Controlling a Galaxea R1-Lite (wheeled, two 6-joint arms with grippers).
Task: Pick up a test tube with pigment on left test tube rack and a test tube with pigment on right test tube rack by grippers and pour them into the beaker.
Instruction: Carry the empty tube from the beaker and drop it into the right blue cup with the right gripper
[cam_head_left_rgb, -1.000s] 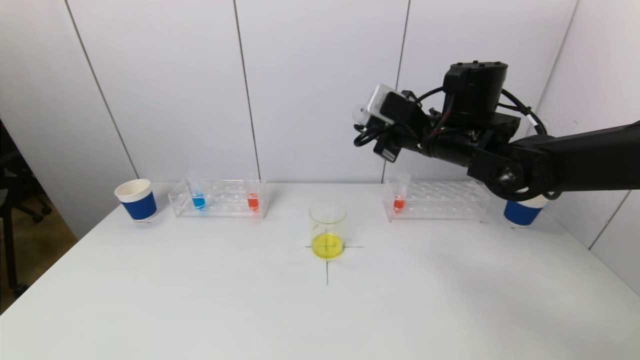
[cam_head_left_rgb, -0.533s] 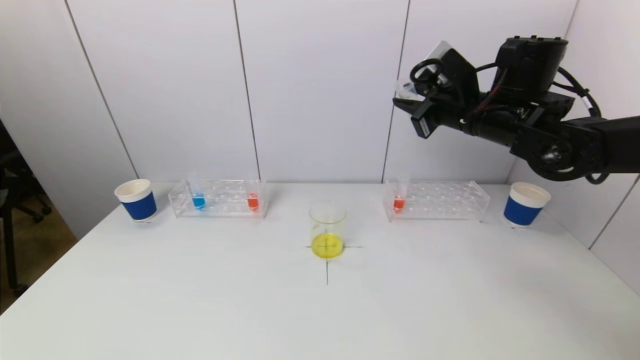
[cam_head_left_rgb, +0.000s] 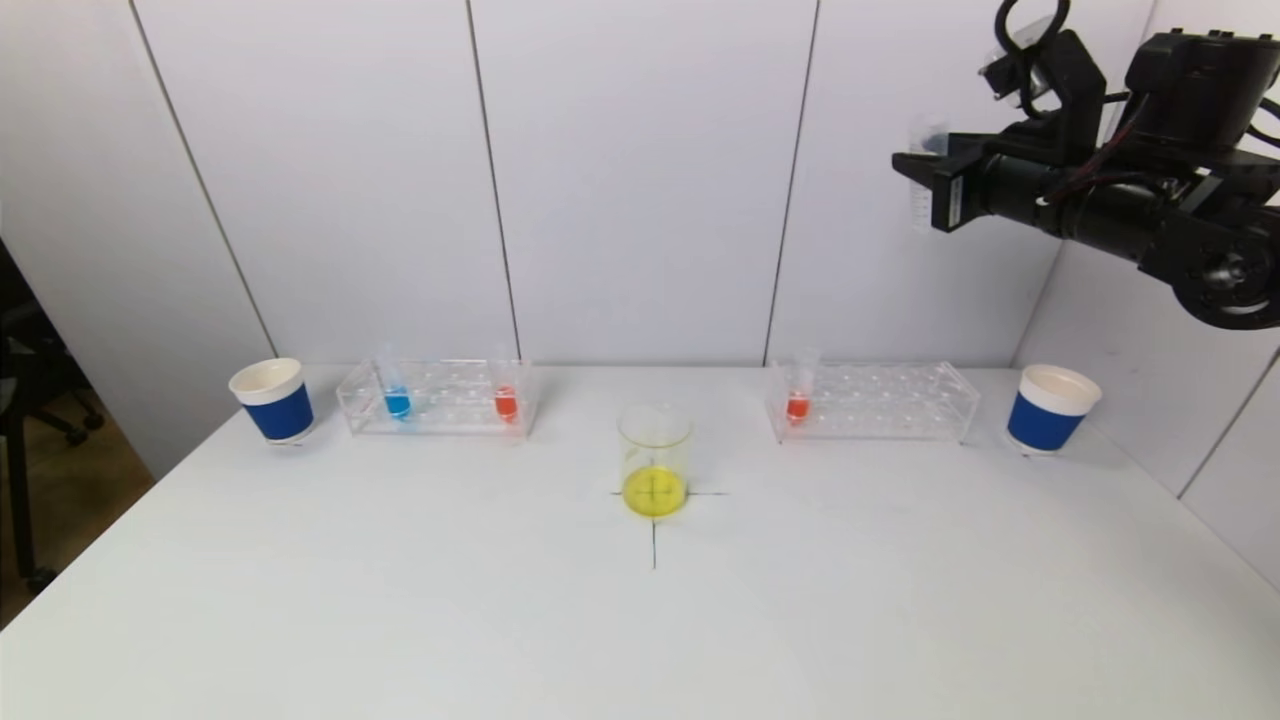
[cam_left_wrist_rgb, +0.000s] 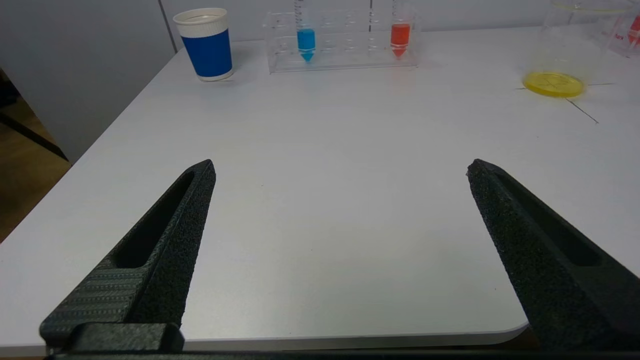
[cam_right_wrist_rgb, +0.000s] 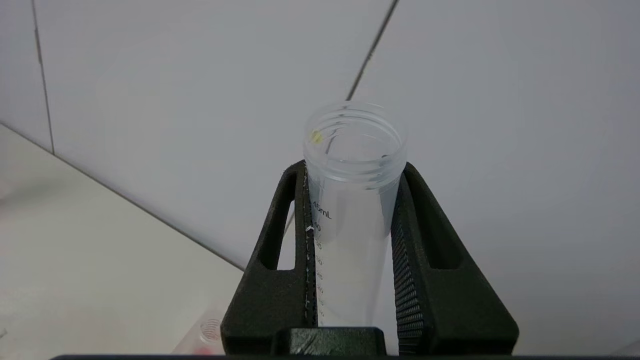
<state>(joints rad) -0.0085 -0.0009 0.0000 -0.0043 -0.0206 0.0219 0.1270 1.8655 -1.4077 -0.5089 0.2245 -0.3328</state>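
Note:
A clear beaker (cam_head_left_rgb: 655, 460) with yellow liquid in its bottom stands on a cross mark at the table's middle. The left test tube rack (cam_head_left_rgb: 450, 412) holds a blue-pigment tube (cam_head_left_rgb: 397, 396) and an orange-red one (cam_head_left_rgb: 506, 399). Another orange-red tube (cam_head_left_rgb: 798, 401) stands in the right rack (cam_head_left_rgb: 890, 405). High at the upper right, my right gripper (cam_head_left_rgb: 925, 180) is shut on a clear test tube (cam_right_wrist_rgb: 354, 150), upright and empty but for a yellow speck at its rim. My left gripper (cam_left_wrist_rgb: 340, 167) hovers open and empty over the table's near left part.
One blue paper cup (cam_head_left_rgb: 273, 400) sits left of the left rack and another (cam_head_left_rgb: 1050, 408) right of the right rack. Grey wall panels rise behind the table. The left wrist view shows the left rack (cam_left_wrist_rgb: 345, 55), the beaker (cam_left_wrist_rgb: 565, 55) and the rounded near table edge.
The right arm has risen and swung to the right, away from above the beaker, and its held tube has turned from tilted to upright. The left gripper has stayed open.

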